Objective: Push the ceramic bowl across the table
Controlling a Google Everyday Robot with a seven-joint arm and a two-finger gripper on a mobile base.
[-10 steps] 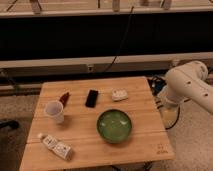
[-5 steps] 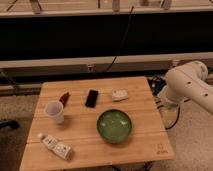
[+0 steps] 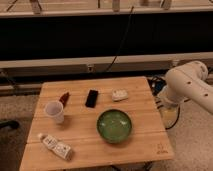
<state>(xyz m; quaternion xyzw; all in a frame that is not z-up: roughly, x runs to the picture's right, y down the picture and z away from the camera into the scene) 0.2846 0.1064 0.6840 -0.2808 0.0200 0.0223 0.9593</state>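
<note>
The green glazed ceramic bowl (image 3: 114, 126) sits upright on the light wooden table (image 3: 142, 107), a little right of centre and near the front edge. It is the widest thing on the tabletop. Only the white arm (image 3: 186, 86) shows, bent beside the table's right edge and apart from the bowl. My gripper itself is not in view; the arm's lower end hangs beside the table's right side, higher than the tabletop.
A white paper cup (image 3: 55, 111) stands at the left. A small red object (image 3: 64, 97), a flat black object (image 3: 92, 98) and a small white packet (image 3: 119, 94) lie along the back. A white bottle (image 3: 55, 146) lies at the front left. A dark logo (image 3: 161, 148) marks the front right corner.
</note>
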